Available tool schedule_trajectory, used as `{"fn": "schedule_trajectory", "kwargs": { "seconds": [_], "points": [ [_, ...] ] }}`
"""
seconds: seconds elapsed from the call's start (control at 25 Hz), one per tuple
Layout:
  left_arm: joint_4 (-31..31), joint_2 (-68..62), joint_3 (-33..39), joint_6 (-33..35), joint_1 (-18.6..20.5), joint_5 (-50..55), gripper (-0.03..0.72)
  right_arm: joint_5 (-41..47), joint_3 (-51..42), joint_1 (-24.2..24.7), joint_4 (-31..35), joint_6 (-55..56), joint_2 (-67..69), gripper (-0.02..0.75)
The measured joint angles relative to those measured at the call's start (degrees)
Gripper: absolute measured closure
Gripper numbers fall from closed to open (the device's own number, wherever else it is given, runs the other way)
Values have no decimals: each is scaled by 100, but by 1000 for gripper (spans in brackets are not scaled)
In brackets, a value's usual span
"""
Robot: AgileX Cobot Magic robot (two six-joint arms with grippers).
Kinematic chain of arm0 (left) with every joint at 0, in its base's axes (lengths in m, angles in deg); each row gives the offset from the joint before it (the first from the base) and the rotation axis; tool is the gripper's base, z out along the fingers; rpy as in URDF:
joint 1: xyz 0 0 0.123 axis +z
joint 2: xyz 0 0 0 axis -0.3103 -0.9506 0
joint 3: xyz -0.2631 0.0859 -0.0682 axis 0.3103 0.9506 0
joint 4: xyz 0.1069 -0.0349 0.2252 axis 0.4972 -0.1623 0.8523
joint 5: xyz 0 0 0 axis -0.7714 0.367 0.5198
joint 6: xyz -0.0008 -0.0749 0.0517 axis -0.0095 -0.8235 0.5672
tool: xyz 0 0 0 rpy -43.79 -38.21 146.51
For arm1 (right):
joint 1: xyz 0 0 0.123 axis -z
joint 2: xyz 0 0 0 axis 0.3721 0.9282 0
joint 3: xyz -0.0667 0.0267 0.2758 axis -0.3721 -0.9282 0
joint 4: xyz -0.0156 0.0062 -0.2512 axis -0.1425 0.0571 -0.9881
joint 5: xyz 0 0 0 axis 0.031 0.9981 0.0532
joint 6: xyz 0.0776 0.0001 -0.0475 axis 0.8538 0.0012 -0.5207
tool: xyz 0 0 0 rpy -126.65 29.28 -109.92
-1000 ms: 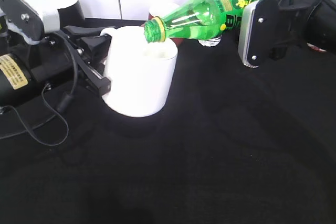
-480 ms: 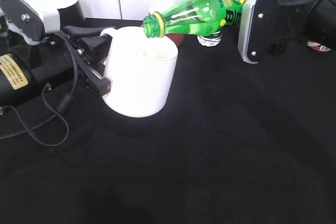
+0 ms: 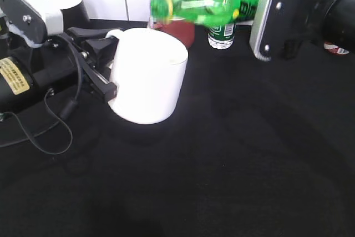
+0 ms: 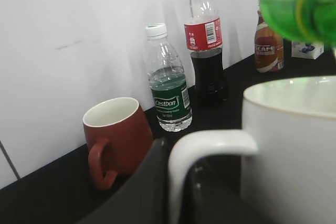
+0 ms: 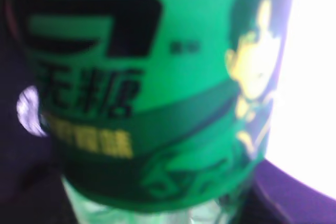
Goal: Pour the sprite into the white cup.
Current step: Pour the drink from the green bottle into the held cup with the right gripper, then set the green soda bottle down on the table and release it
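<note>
Left fingers [image 3: 102, 65]: black, angular, clamped on the white loop handle of the white cup [image 3: 147, 76], one at each side of it; in the left wrist view the handle arches over a dark finger.

Right fingers [image 3: 265, 20]: flat grey pad with two screws on a black mount, clenched across the labelled body of the sprite [image 3: 213, 1].

The sprite: translucent bright-green plastic, ribbed shoulder, green-and-yellow label. Lies nearly level in the air, neck pointing left, mouth above and behind the cup's far rim, clear of it. Motion-blurred.

White cup: glossy ceramic, wide, squat, held upright above the table [image 3: 238, 159], which is matt black.

Behind, along the white wall: reddish-brown mug [image 4: 116, 137], glazed, white inside; clear water bottle [image 4: 168, 85], ridged, green label; dark cola bottle [image 4: 205, 45], red label; brown coffee bottle [image 4: 268, 48].
</note>
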Motion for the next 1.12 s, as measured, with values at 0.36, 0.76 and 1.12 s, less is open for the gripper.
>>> {"fn": "schedule_trajectory", "kwargs": {
  "seconds": [0.36, 0.76, 1.12],
  "points": [
    [-1239, 0, 0, 210, 0, -876, 651, -17, -189, 0, 103, 5284, 0, 345],
    [-2222, -1449, -699, 434, 1464, -1299, 651, -1427, -202, -6, 2124, 6479, 513, 344],
    [-2016, -3484, -2971, 434, 1485, -1159, 651, -1721, -214, -6, 3481, 5864, 696, 344]
  ]
}}
